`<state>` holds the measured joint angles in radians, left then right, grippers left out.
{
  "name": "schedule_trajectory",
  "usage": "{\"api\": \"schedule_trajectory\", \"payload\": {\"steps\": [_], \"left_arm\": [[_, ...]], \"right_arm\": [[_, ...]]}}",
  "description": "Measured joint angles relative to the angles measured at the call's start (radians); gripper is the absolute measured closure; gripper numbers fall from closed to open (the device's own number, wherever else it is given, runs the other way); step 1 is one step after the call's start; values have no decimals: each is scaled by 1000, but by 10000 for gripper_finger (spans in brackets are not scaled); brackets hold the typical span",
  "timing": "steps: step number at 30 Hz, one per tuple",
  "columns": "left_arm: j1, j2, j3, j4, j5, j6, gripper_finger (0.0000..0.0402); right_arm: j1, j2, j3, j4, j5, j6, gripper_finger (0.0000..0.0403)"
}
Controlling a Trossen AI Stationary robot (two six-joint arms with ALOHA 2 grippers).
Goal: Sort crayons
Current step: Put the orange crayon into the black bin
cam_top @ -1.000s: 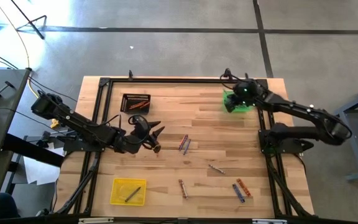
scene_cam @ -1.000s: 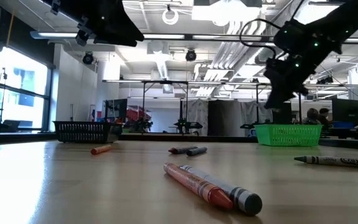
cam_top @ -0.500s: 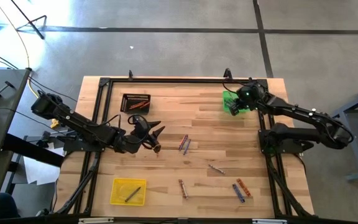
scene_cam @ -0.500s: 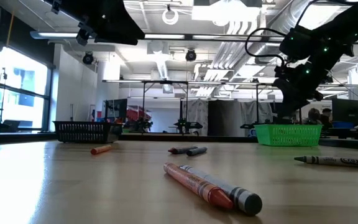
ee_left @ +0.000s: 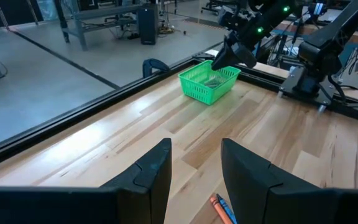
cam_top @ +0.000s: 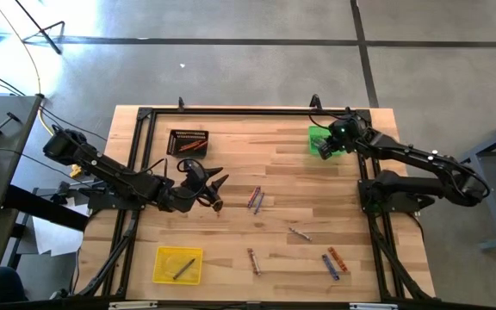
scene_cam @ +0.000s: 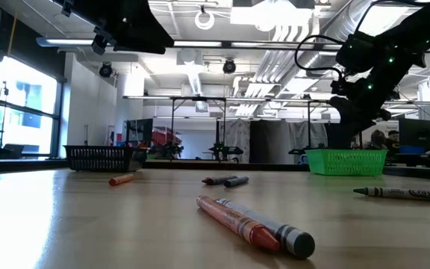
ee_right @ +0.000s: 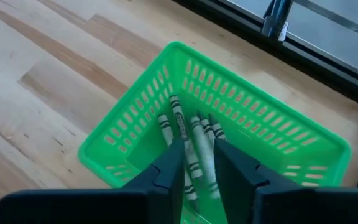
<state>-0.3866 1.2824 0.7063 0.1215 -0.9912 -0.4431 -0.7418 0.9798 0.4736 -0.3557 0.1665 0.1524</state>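
Observation:
My right gripper (ee_right: 197, 150) is open and points down into the green basket (ee_right: 117, 134) at the table's far right. Its fingers stand on either side of a grey crayon (ee_right: 194, 140) that lies among other grey crayons on the basket's floor. In the high view this gripper (cam_top: 325, 145) covers part of the basket (cam_top: 314, 136). My left gripper (cam_top: 220, 193) hangs open above the table's left middle, with nothing between its fingers (ee_left: 151, 171). Loose crayons lie on the wood: a pair (cam_top: 254, 200), a grey one (cam_top: 298, 232), one (cam_top: 252, 260) and another pair (cam_top: 334, 261).
A black tray (cam_top: 188, 140) with orange crayons stands at the far left. A yellow tray (cam_top: 178, 264) with one grey crayon lies near the front left. A black frame (cam_top: 231, 110) runs along the table's edges. Bare wood lies between the basket and the loose crayons.
My right gripper has sunk toward the green basket and gone a little toward the table's right edge. It now stands low over the basket. My left gripper has kept still.

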Motion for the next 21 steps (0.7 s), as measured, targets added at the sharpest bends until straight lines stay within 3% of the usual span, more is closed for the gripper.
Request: {"api": "schedule_trajectory", "payload": {"steps": [4,12,21], "left_arm": [[0,0,0,0,0,0,275],[0,0,0,0,0,0,275],[0,0,0,1,1,0,275]], "right_arm": [[0,0,6,-11,-20,4,305],[79,0,90,-75,-303,44,308],[363,3,95,-54,-306,147,316]]}}
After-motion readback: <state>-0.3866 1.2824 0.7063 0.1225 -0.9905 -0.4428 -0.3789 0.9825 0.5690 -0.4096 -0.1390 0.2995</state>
